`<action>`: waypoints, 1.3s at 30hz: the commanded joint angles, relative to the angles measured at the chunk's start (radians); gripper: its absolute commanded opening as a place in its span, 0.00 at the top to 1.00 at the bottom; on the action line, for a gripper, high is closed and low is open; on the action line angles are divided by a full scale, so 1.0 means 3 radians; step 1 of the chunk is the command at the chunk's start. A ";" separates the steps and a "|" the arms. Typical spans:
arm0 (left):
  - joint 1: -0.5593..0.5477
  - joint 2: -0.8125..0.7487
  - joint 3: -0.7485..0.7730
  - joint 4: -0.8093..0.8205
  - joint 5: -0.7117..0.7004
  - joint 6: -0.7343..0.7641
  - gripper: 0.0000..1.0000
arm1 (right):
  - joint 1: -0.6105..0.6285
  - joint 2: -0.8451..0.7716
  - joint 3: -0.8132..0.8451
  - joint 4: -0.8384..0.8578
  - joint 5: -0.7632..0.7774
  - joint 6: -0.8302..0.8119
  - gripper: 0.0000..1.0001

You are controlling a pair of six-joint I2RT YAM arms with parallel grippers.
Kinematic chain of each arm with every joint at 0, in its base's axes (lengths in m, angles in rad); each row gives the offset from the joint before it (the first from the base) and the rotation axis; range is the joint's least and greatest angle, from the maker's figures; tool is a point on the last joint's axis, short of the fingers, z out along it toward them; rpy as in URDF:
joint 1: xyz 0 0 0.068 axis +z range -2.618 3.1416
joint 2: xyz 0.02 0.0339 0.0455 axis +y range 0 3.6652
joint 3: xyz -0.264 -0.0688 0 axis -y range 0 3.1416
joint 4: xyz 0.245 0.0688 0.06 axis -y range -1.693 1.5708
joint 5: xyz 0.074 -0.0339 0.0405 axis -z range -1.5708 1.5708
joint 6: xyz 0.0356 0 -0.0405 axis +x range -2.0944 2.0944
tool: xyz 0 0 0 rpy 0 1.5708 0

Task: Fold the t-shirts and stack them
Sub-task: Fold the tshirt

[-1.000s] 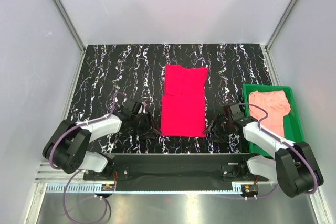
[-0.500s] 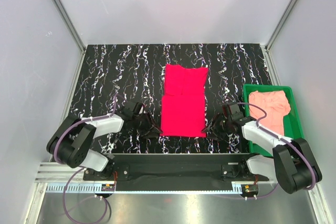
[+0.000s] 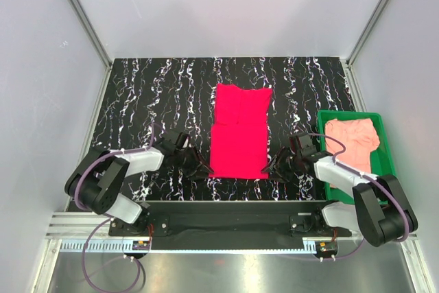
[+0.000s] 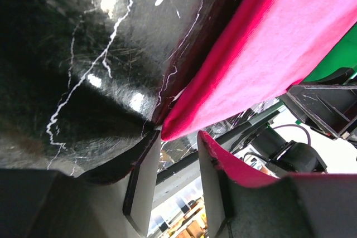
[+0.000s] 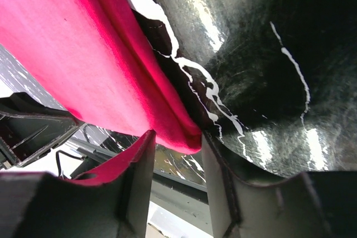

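The crimson-red t-shirt (image 3: 239, 135) lies flat on the black marbled table as a long folded rectangle, its near edge toward the arms. My left gripper (image 3: 203, 170) is low at the shirt's near left corner (image 4: 170, 130). Its jaws are open, and the corner sits just at the tips (image 4: 178, 137). My right gripper (image 3: 271, 167) is low at the near right corner (image 5: 187, 137), also open, with the corner between the tips (image 5: 177, 136). The salmon-pink t-shirt (image 3: 353, 143) lies crumpled in the green tray (image 3: 386, 150) at the right.
The green tray stands at the table's right edge, close beside my right arm. White walls enclose the table on three sides. The arms' base rail (image 3: 233, 214) runs along the near edge.
Both grippers have slid a little inward along the table toward the red shirt's near corners. The shirt has not moved.
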 commanded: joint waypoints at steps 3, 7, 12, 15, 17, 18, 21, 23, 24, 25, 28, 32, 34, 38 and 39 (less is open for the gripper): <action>0.0003 0.0221 -0.0076 -0.0113 -0.0334 0.0150 0.69 | 0.0000 0.0169 -0.0062 -0.0084 0.0186 -0.0126 0.56; 0.0003 0.0231 -0.0014 -0.0010 -0.0314 0.0272 0.90 | -0.0005 0.0144 -0.0057 -0.0105 0.0171 -0.0166 0.72; -0.0048 0.0053 0.0073 -0.0112 -0.0467 0.0493 1.00 | 0.0010 0.0108 0.0014 -0.0217 0.0140 -0.0284 1.00; -0.0145 -0.0152 0.0042 -0.0240 -0.0498 0.0528 1.00 | 0.0056 0.0083 0.0116 -0.0365 0.0135 -0.0381 1.00; -0.0211 -0.0325 0.0017 -0.0347 -0.0534 0.0539 1.00 | 0.0087 0.0067 0.0188 -0.0482 0.0089 -0.0432 1.00; -0.0278 -0.0392 -0.0004 -0.0439 -0.0564 0.0529 1.00 | 0.0113 0.0027 0.0204 -0.0524 0.0079 -0.0438 1.00; -0.0415 -0.0693 -0.0126 -0.0587 -0.0605 0.0467 1.00 | 0.0215 -0.0116 0.0229 -0.0682 0.0068 -0.0422 1.00; -0.0503 -0.0928 -0.0172 -0.0654 -0.0631 0.0375 1.00 | 0.0297 -0.0193 0.0179 -0.0774 0.0033 -0.0382 1.00; -0.0625 -0.1005 -0.0178 -0.0705 -0.0682 0.0350 1.00 | 0.0322 -0.0280 0.0148 -0.0795 0.0027 -0.0356 1.00; -0.0687 -0.1072 -0.0188 -0.0746 -0.0723 0.0299 1.00 | 0.0363 -0.0336 0.0112 -0.0810 0.0012 -0.0320 1.00; -0.0912 -0.1297 -0.0229 -0.0849 -0.0794 0.0131 1.00 | 0.0562 -0.0587 -0.0047 -0.0912 -0.0029 -0.0152 1.00; -0.1055 -0.1537 -0.0147 -0.1078 -0.0876 0.0160 1.00 | 0.0863 -0.1092 -0.0088 -0.1157 0.0048 0.0190 1.00; -0.1060 -0.1619 -0.0066 -0.1160 -0.0897 0.0171 1.00 | 0.0885 -0.1236 -0.0037 -0.1290 0.0048 0.0313 1.00; -0.1060 -0.1599 0.0241 -0.1374 -0.0912 0.0221 1.00 | 0.0880 -0.1406 0.0284 -0.1439 0.0145 0.0365 1.00; -0.1035 -0.1569 0.0414 -0.1406 -0.0927 0.0257 1.00 | 0.0880 -0.1370 0.0387 -0.1470 0.0221 0.0345 1.00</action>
